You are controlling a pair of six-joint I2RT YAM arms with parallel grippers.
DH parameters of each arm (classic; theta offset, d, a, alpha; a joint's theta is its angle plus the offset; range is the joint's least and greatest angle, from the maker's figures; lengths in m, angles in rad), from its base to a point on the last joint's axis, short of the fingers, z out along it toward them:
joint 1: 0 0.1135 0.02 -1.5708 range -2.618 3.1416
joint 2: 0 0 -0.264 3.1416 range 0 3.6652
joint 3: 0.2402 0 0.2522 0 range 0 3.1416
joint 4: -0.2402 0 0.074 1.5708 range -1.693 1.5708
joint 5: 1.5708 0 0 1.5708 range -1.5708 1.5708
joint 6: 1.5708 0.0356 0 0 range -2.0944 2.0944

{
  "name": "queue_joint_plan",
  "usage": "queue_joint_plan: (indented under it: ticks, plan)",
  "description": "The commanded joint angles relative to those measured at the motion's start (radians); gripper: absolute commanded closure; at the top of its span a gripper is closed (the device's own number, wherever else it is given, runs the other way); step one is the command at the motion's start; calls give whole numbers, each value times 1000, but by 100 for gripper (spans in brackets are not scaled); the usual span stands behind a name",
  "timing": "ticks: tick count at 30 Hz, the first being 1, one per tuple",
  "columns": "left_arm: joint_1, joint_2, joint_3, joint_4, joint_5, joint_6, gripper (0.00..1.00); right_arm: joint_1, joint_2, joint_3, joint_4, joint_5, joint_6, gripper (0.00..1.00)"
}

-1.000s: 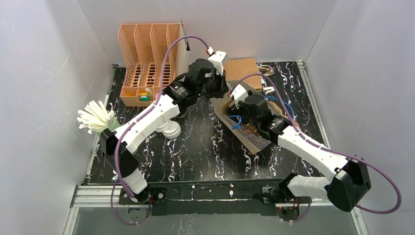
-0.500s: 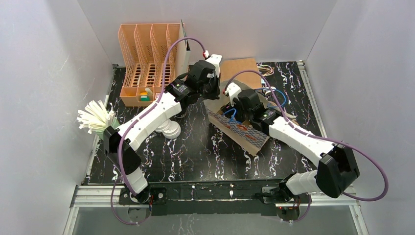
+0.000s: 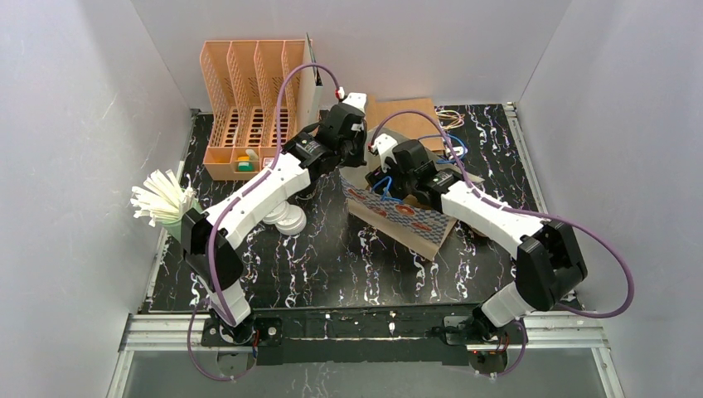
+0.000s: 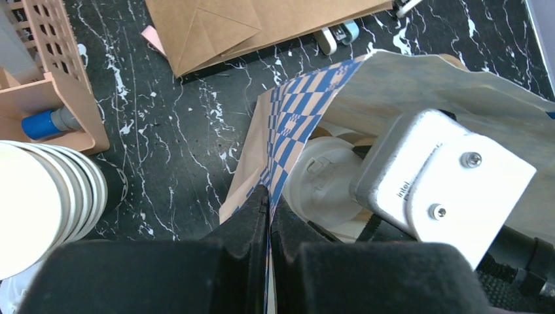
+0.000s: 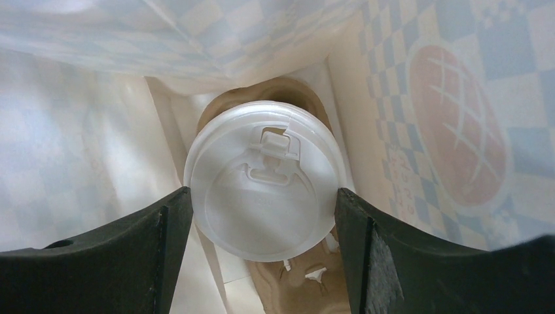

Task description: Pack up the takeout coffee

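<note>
While the left gripper (image 4: 268, 216) pinches the rim of the checked paper bag (image 4: 307, 98) near the tabletop (image 3: 332, 249) far edge, the right gripper (image 5: 263, 204) clasps 1 white lidded cup (image 5: 262, 183) seated in a brown tray (image 5: 294, 278) inside it.

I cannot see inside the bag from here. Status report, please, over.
Left end effector shut on rim of paper bag. Right end effector grips lidded coffee cup in pulp tray, inside bag. Nothing blocking seen.
</note>
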Motion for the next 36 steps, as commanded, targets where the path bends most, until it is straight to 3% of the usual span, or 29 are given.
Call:
queue_joint_plan:
  ticks: [1, 26, 31, 35, 36]
  plan:
    - [26, -29, 26, 18, -58, -37, 100, -6, 61, -13, -111, 24, 12, 82]
    - [46, -48, -5, 87, 40, -56, 100, -2, 196, 96, -221, 63, 44, 81]
    - [46, -48, -9, 97, 46, -46, 100, -3, 145, 149, -223, 61, 37, 58]
    - [46, -56, -18, 107, 47, -26, 100, -2, 87, 185, -199, 57, 50, 8]
    - [45, -59, -20, 110, 46, -19, 100, -3, 72, 191, -196, 58, 59, 2]
